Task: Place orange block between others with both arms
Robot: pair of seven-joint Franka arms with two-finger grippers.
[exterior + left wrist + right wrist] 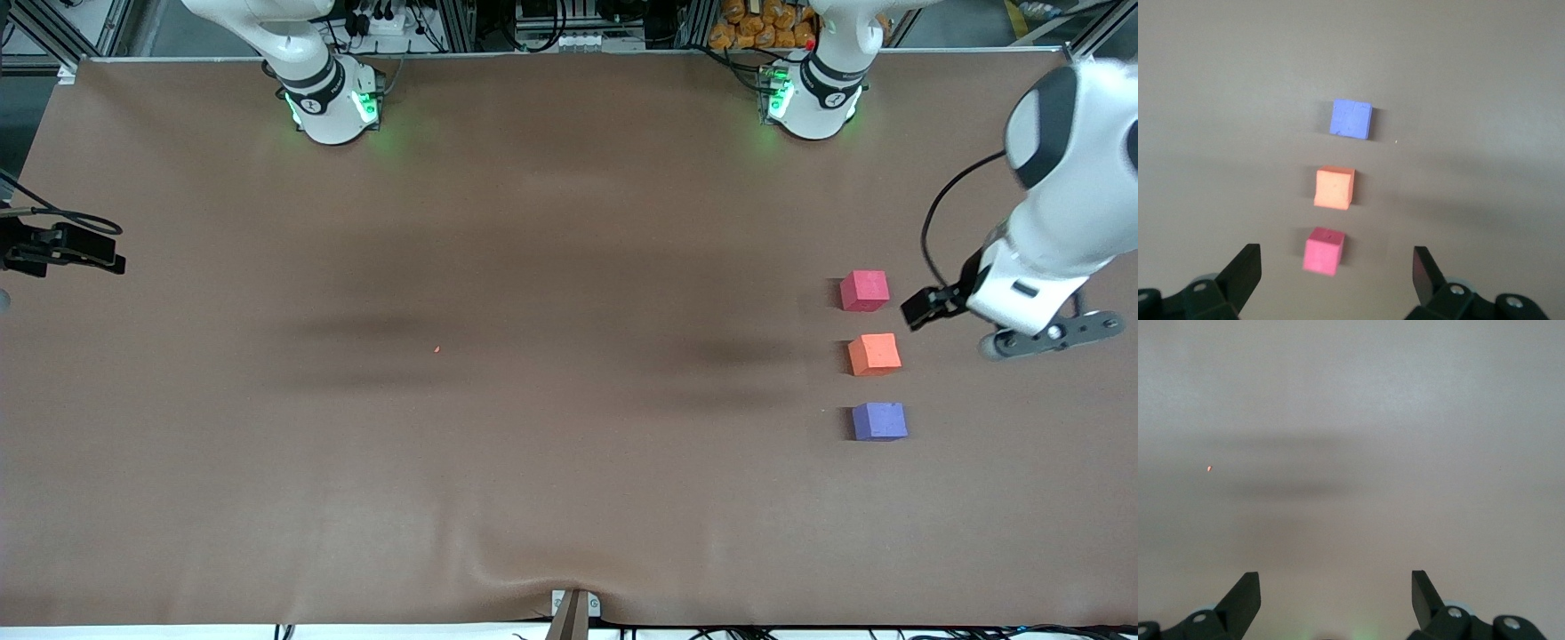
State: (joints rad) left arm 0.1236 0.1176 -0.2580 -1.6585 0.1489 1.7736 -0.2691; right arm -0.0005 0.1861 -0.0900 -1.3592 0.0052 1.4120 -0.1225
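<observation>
Three small cubes stand in a row near the left arm's end of the table. The orange block [874,354] [1335,187] sits between the pinkish-red cube [864,291] [1323,251] and the purple-blue cube [879,421] [1352,119], with a gap on each side. My left gripper [925,307] [1336,257] hangs open in the air beside the pinkish-red cube and holds nothing; in the left wrist view that cube shows between its fingers, on the table below. The right gripper [1336,580] is open over bare table, with nothing between its fingers.
The brown table cover [533,267] has a tiny orange speck [436,348] [1209,468] near its middle. Both arm bases [333,102] [813,98] glow green at the table's edge farthest from the front camera. Dark hardware with a cable [62,249] juts in at the right arm's end.
</observation>
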